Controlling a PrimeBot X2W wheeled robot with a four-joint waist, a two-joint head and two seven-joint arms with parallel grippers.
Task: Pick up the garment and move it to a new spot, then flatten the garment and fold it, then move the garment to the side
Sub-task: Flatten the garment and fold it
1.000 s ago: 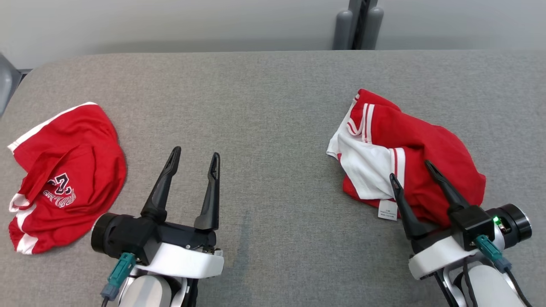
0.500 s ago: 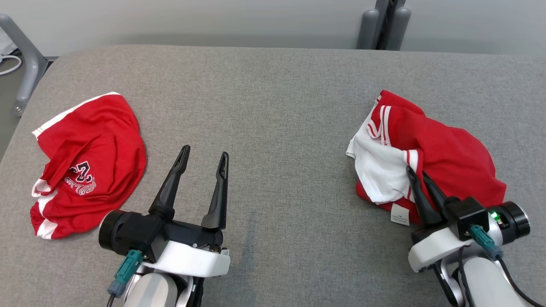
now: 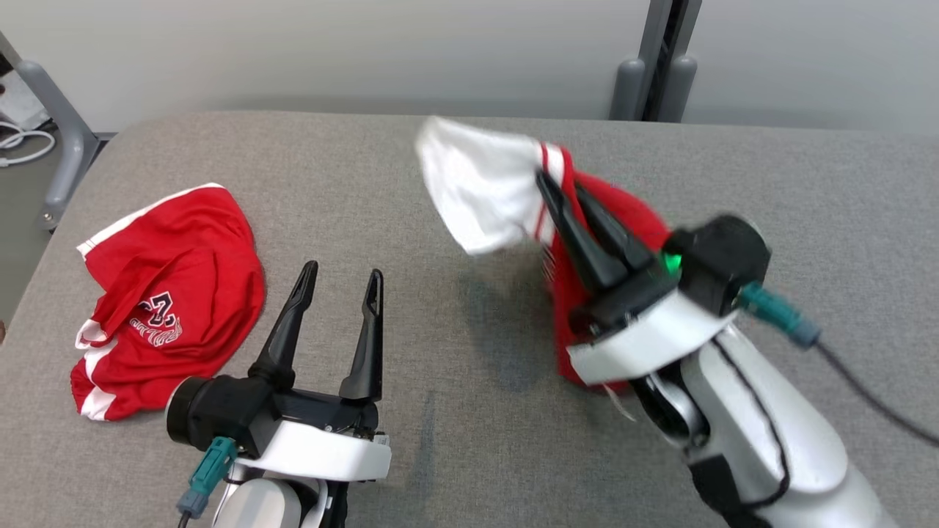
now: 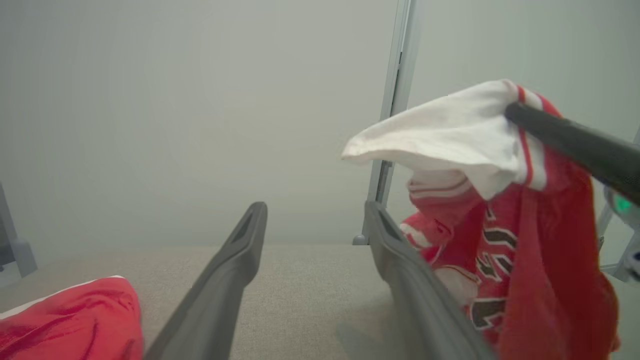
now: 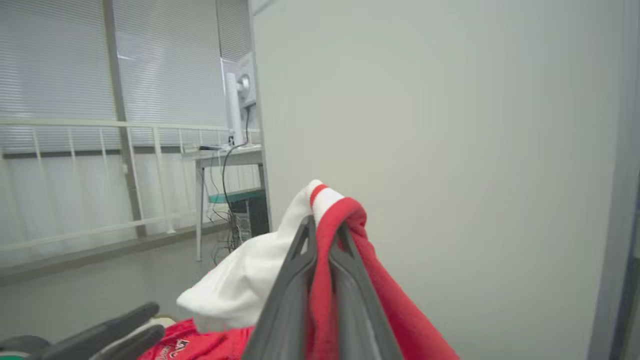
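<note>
Item 1, red-and-white jersey [image 3: 480, 187]: 1 second ago lying crumpled at the right of the grey padded table [image 3: 440, 425], now hanging hoisted nearer its middle. Right gripper [image 3: 561, 185]: clamped on the striped hem, lifting and swinging it leftward. Left gripper [image 3: 343, 273]: held up above the table with fingers spread, holding nothing. Item 2, second red jersey [image 3: 176, 293]: lying at the left. Status: pick-up done, relocation proceeding; flattening and folding waiting
</note>
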